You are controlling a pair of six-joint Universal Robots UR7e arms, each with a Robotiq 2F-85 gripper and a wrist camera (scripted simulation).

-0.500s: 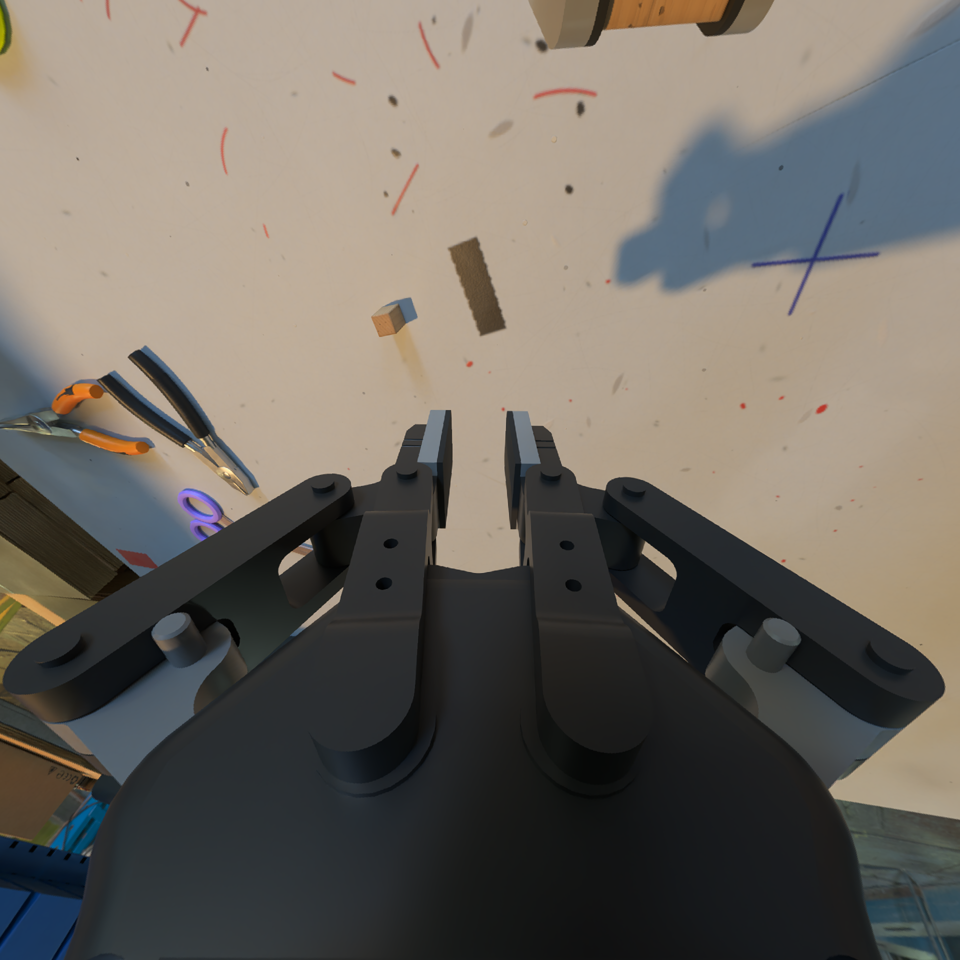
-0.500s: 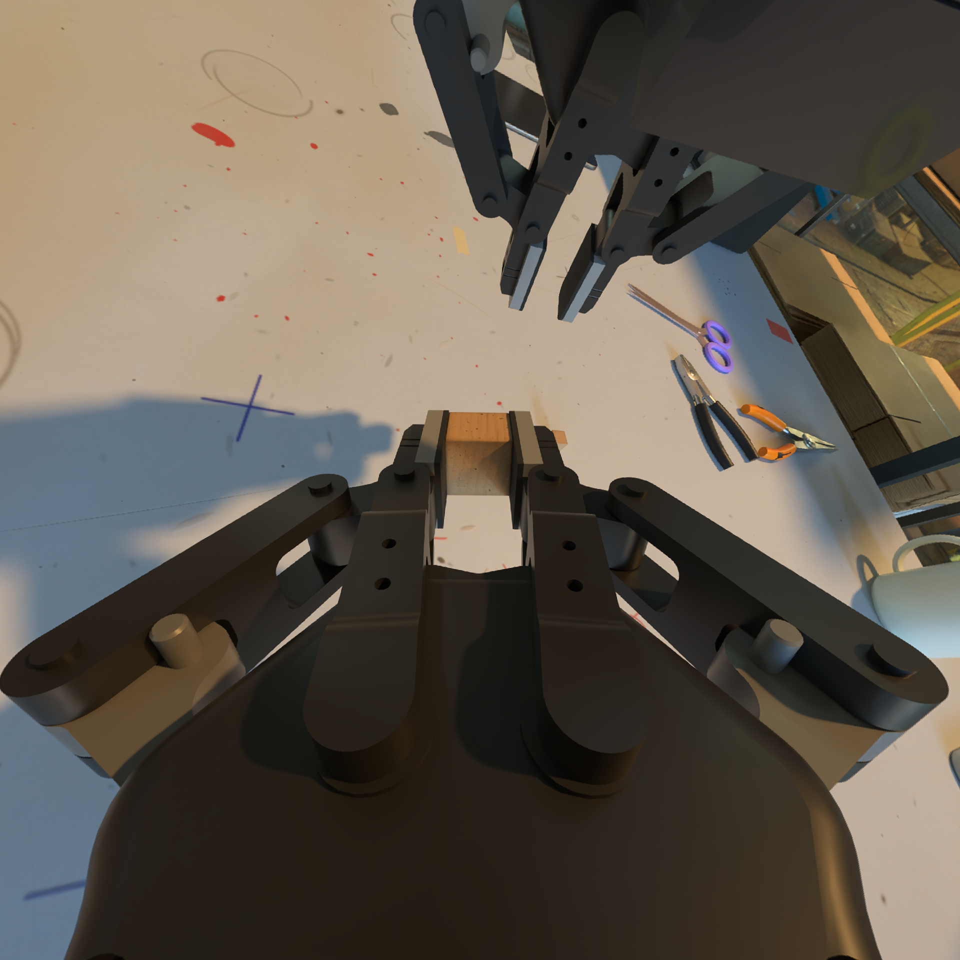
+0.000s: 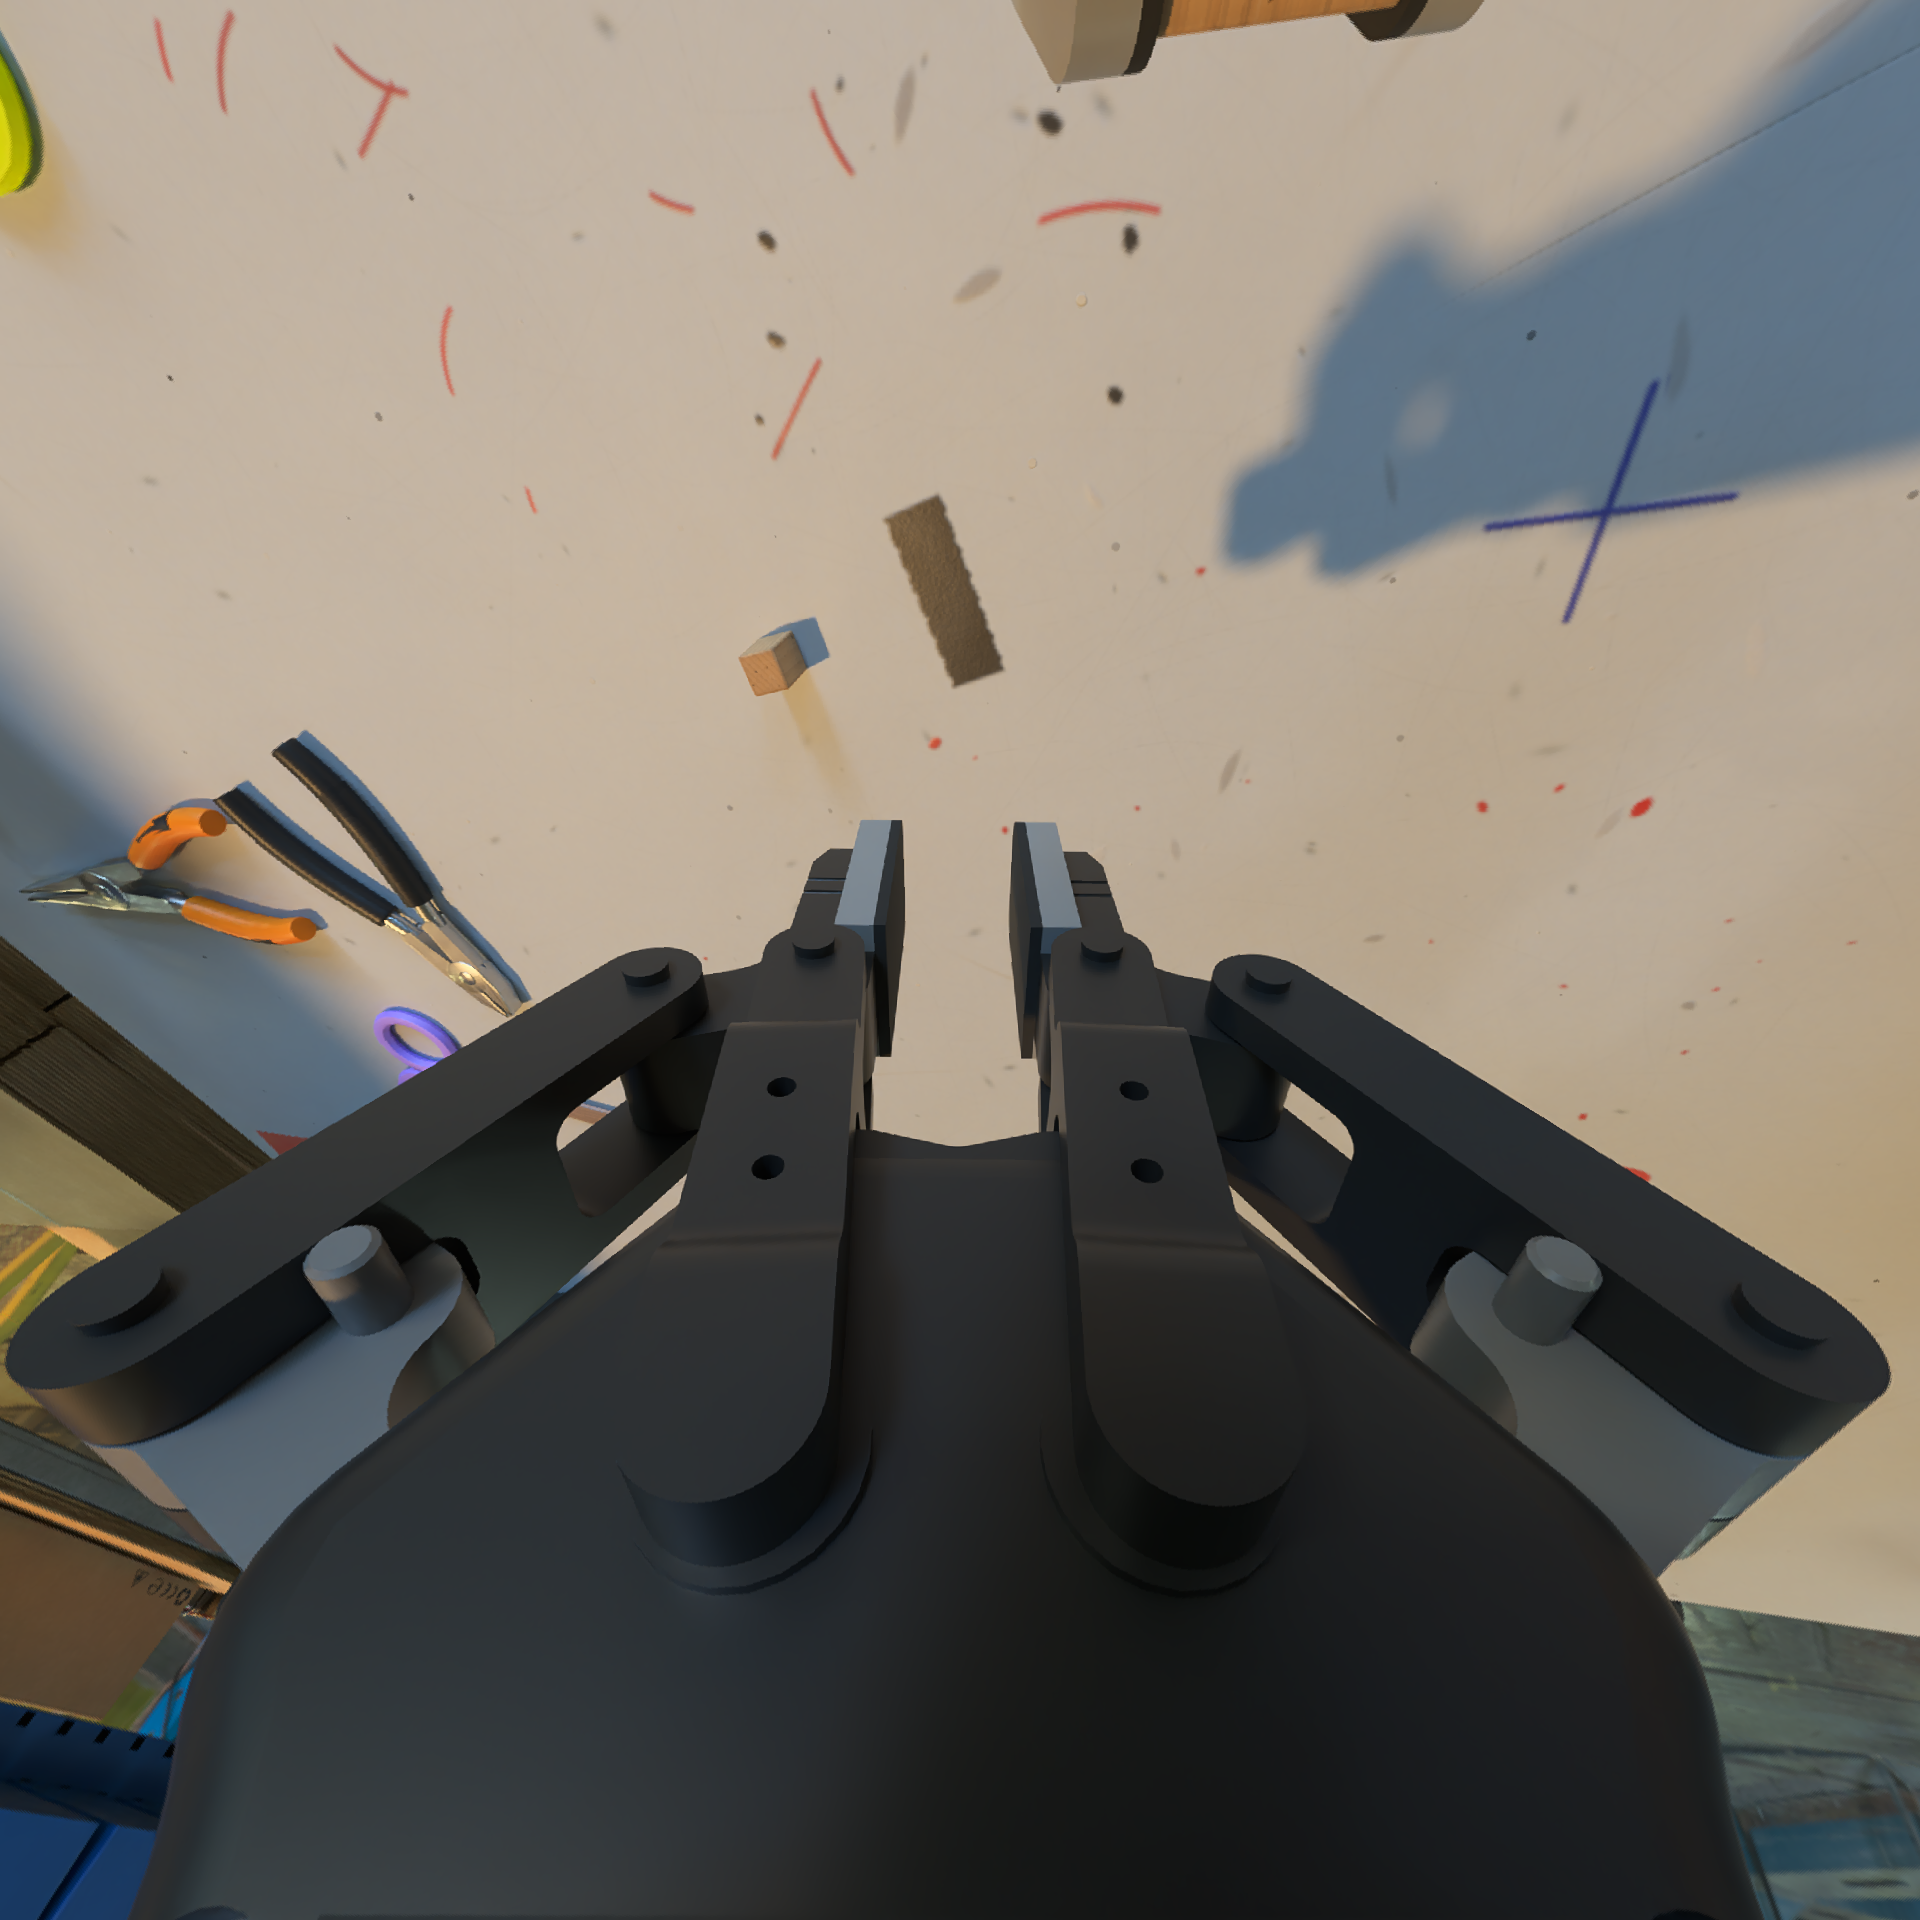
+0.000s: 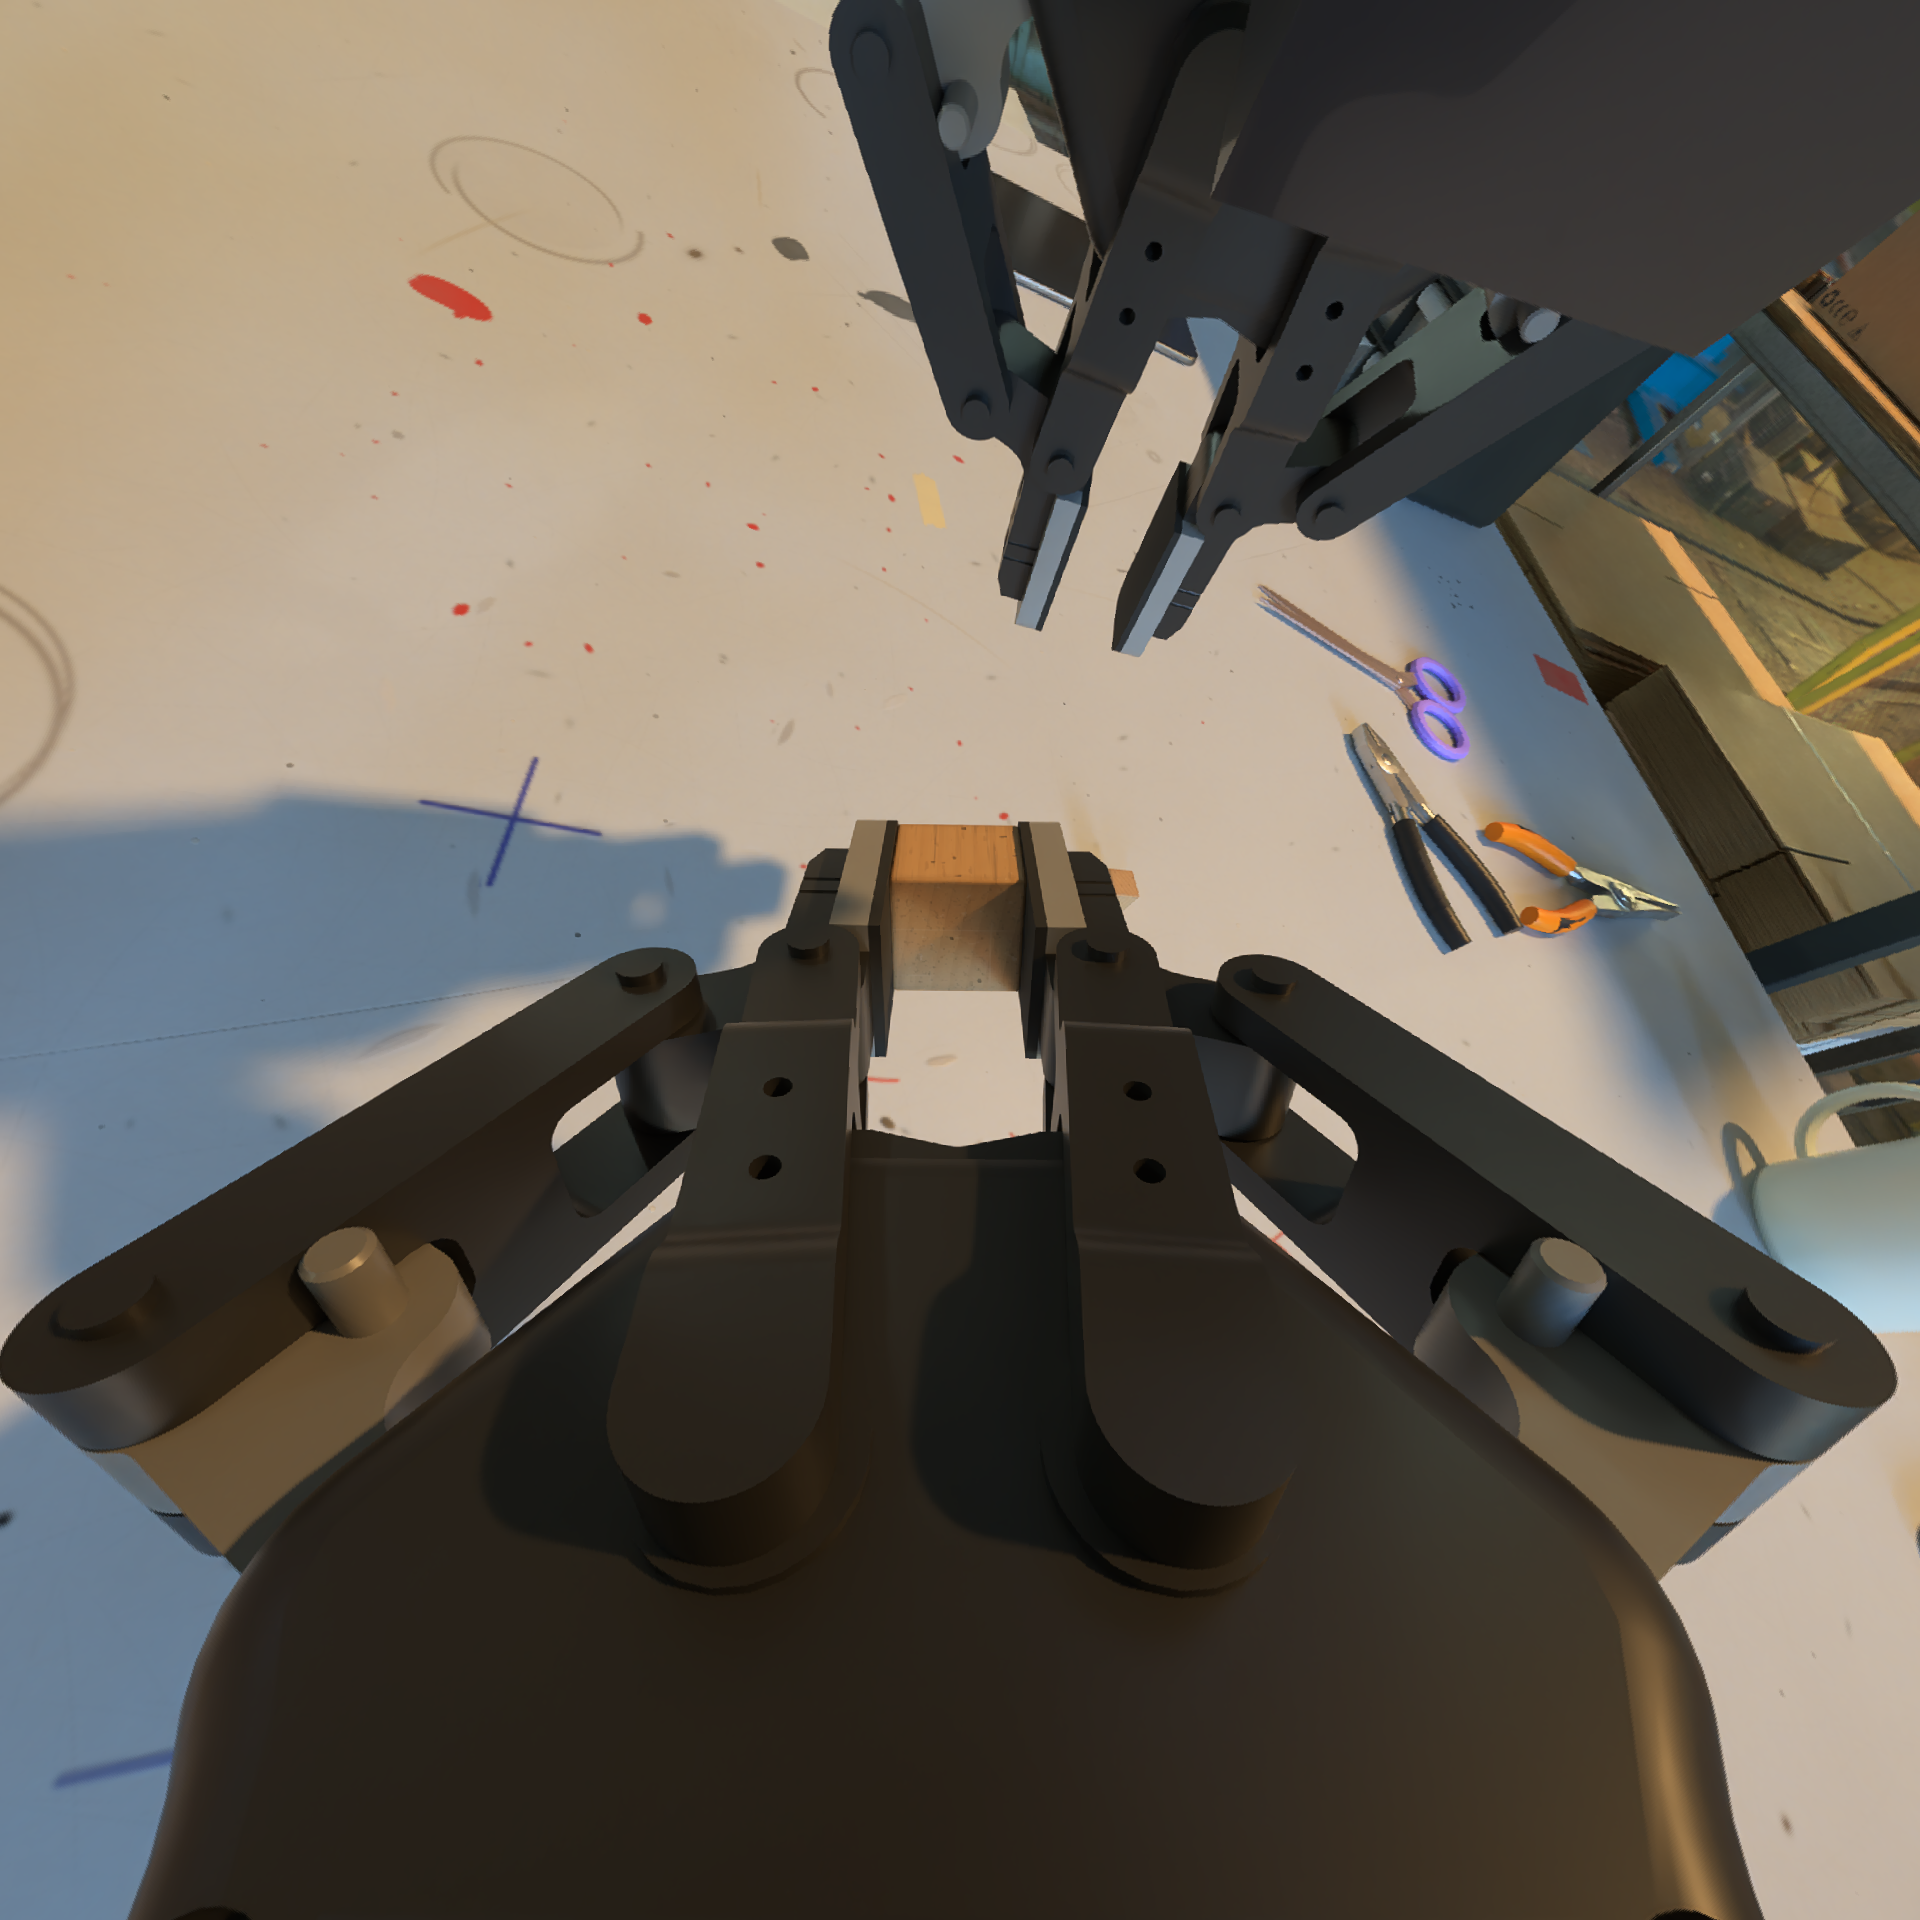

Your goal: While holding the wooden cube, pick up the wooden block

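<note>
While the pale, paint-flecked surface (image 3: 520, 623) is spread wide beneath both arms, the right hand (image 4: 956, 844) is seen clenched on the wooden cube (image 4: 951, 925), which is pinned between its two pads and carried clear of the surface. The left hand (image 3: 956, 883) is held released above the surface, fingers parted, with nothing between them; from the right wrist view it is seen hanging tips-down beyond the cube. The held cube is cut off at the far edge of the left wrist view, and a pale mug (image 4: 1839, 1195) is glimpsed off to one side. Black-handled pliers (image 3: 384, 873) and orange-handled pliers (image 3: 187, 883) are laid close together near the surface's edge, with purple-handled scissors (image 4: 1423, 696) just beside them. A dark flat strip (image 3: 943, 590) is seen ahead of the left hand's fingertips. The wooden block (image 3: 779, 660) is found resting on the surface just beside that strip, ahead of the left hand and apart from it.
</note>
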